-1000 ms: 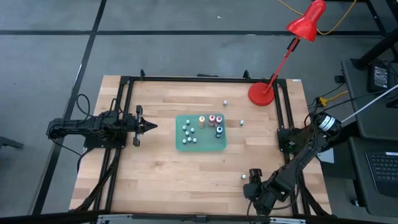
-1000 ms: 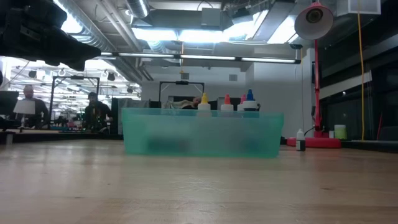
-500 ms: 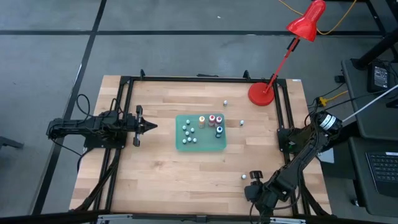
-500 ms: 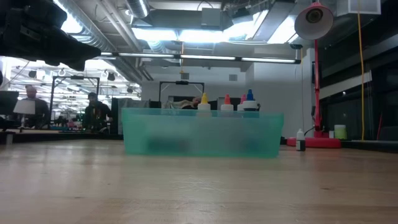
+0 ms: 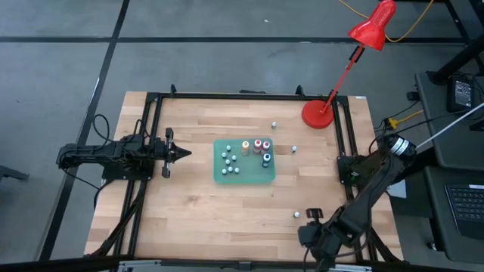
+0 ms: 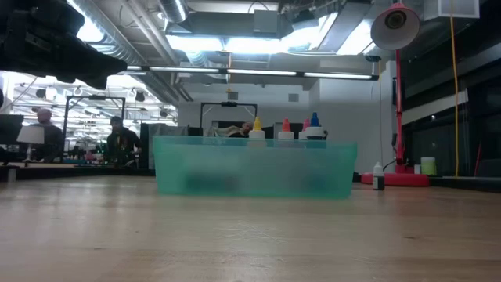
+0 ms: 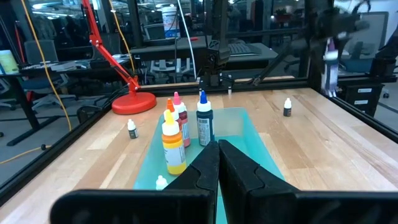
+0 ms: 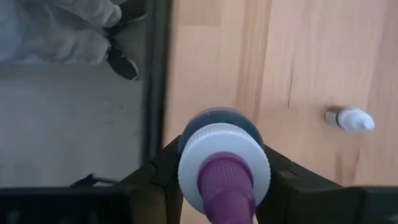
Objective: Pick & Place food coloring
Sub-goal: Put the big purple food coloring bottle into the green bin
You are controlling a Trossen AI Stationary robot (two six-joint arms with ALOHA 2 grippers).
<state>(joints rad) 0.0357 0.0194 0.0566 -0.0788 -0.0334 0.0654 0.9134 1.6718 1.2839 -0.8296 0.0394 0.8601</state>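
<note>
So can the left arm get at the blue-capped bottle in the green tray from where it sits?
Probably yes. The left gripper is shut and points at the green tray across bare wood. The blue-capped bottle stands on the tray's far side, so it would have to open and pass the orange bottle on the way.

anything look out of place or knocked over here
One small bottle stands upright on the bare wood near the right gripper, which is shut on a purple-tipped bottle. Two more bottles stand loose outside the green tray.

A red desk lamp (image 5: 361, 53) stands at the wooden table's (image 5: 204, 208) far right corner; 2 people (image 6: 117, 141) sit beyond.
</note>
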